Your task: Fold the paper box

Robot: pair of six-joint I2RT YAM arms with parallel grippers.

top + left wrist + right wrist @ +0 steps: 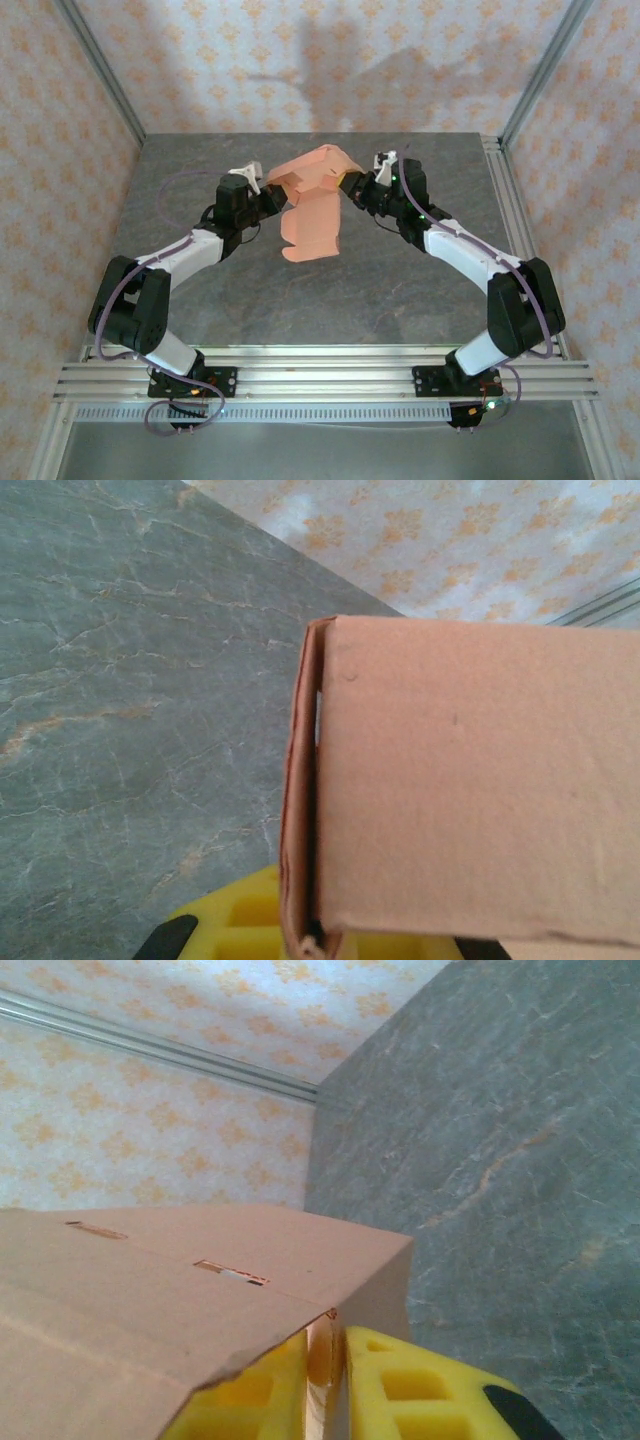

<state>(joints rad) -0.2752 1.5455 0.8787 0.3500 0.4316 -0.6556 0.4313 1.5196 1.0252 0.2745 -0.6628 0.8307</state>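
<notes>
Salmon-orange card: the paper box (pixel 312 205) is held off the grey marbled table (pixel 300 300), between the two arms and over the table's far half.
Shape of the box: it is partly folded. A bent upper part is seen at the top, and a flat panel hangs down from it towards the near side.
Left gripper (pixel 274 192): it is set against the box's left edge. In the left wrist view a doubled edge of the card (pixel 300 810) is seen running down into the yellow pads (pixel 235 925), so the fingers are read as clamped on it.
Right gripper (pixel 348 186): it is closed on the box's upper right edge. In the right wrist view a thin card edge (pixel 320 1360) is pinched between two yellow pads (pixel 420 1390).
Slots (pixel 230 1272): two narrow cuts are seen in the panel nearest the right wrist camera.
Surroundings: a patterned wall (pixel 300 60) is seen behind the table, and aluminium rails (pixel 320 380) run along the near edge, where both arm bases are bolted.
</notes>
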